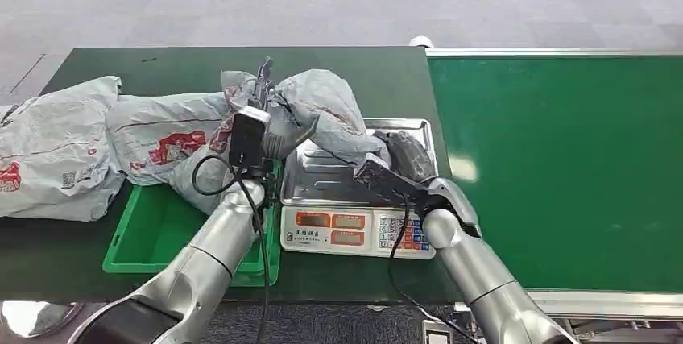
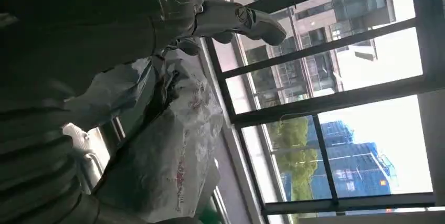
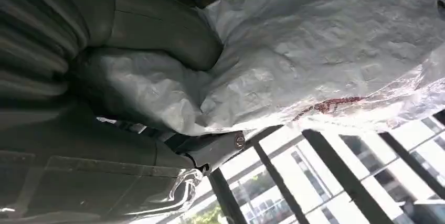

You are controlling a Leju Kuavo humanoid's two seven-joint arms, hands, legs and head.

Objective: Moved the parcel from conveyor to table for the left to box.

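Observation:
A crumpled grey parcel [image 1: 330, 106] hangs just over the steel tray of a scale [image 1: 322, 181] in the middle of the head view. My right hand [image 1: 403, 163] grips its right end; up close, the thumb [image 3: 157, 30] presses into the parcel [image 3: 315, 51]. At the bunched left end of the bag is my left hand [image 1: 270, 130], fingers up and thumb out to the side. In the left wrist view that hand [image 2: 131, 14] is spread, its thumb [image 2: 236, 19] free of the parcel [image 2: 168, 156] lying beside the palm.
A green bin [image 1: 153, 235] sits on the dark table, left of the scale. Two more grey parcels [image 1: 56, 147] [image 1: 161, 130] lie behind and left of it. The green conveyor [image 1: 556, 167] runs along the right. Windows show behind the parcel in both wrist views.

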